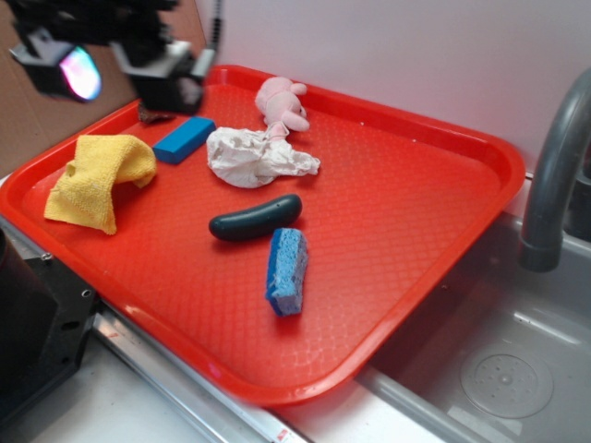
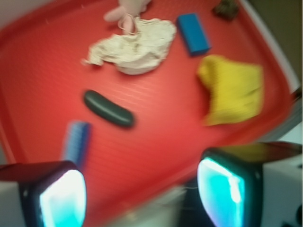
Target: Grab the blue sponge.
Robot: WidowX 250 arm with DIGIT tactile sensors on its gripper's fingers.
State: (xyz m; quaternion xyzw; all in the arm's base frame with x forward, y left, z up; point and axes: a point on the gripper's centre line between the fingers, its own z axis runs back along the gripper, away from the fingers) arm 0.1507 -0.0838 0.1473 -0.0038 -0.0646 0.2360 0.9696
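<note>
The blue sponge (image 1: pixel 288 270) lies on its edge on the red tray (image 1: pixel 406 212), near the tray's front and just below a dark green pickle (image 1: pixel 255 219). In the wrist view the blue sponge (image 2: pixel 77 143) is blurred at lower left, above the left finger. My gripper (image 1: pixel 125 78) hangs high over the tray's near left rim, well away from the sponge. It is open, and nothing sits between its glowing pads (image 2: pixel 61 198). The gripper (image 2: pixel 142 196) frames the tray's near rim.
A smooth blue block (image 1: pixel 184 139), a yellow cloth (image 1: pixel 100 177), a crumpled white cloth (image 1: pixel 254 157) and a pink plush toy (image 1: pixel 280 103) also lie on the tray. A small dark object (image 2: pixel 226 8) sits in the corner. A grey faucet (image 1: pixel 554 175) and sink (image 1: pixel 499 369) stand to the right.
</note>
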